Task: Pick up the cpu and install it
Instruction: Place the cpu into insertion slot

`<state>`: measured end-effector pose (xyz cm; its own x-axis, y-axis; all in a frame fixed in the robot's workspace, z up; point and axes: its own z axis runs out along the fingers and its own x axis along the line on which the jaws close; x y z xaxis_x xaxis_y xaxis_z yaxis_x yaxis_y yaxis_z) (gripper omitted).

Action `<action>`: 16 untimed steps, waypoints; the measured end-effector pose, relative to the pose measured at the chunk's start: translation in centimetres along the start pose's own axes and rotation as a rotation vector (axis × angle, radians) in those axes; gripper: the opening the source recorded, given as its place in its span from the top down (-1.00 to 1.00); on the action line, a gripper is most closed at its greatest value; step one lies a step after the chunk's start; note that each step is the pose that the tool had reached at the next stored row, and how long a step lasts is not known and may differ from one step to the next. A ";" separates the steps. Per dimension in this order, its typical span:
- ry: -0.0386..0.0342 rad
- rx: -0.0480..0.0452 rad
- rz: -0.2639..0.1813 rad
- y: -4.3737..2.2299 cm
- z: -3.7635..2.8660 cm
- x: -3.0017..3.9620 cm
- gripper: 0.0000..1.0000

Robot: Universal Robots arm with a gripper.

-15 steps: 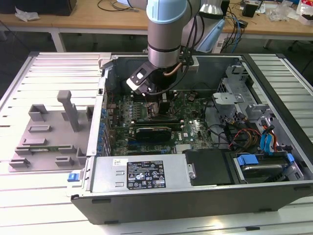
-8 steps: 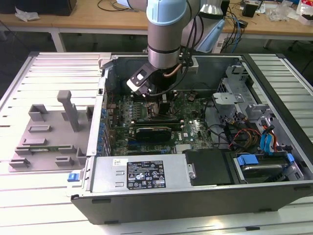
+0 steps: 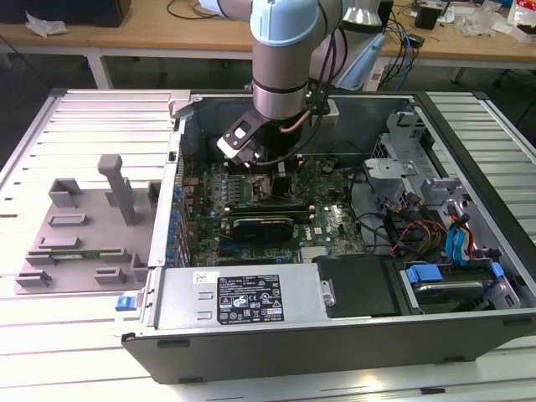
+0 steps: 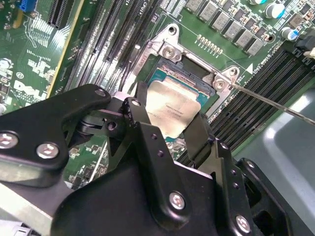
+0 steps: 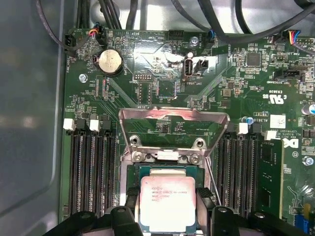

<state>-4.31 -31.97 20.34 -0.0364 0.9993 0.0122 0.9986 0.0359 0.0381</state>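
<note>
Cpu (image 5: pixel 167 204): gripped at opposite edges by the gripper's (image 4: pixel 171 117) fingers (image 4: pixel 197 135), just above the open socket (image 5: pixel 162 170), load plate (image 5: pixel 173 127) raised, on the motherboard (image 5: pixel 162 73).

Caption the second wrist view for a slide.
Gripper holding the cpu between its fingers above the open socket on the motherboard.
</note>
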 end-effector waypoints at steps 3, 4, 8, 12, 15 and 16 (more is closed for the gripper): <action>0.0000 -0.0019 0.000 -0.09 0.12 0.01 -0.08; 0.0005 -0.0058 0.000 -0.19 0.16 0.01 -0.08; 0.0006 -0.0077 0.000 -0.38 0.24 0.04 -0.08; 0.0003 -0.0075 0.001 -0.40 0.38 0.04 -0.08; 0.0000 -0.0077 0.010 -0.40 0.39 0.04 -0.08; -0.0001 -0.0077 0.012 -0.40 0.39 0.04 -0.08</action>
<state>-4.69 -31.94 19.94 -0.0245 0.9996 0.0126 0.9987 0.0239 0.0456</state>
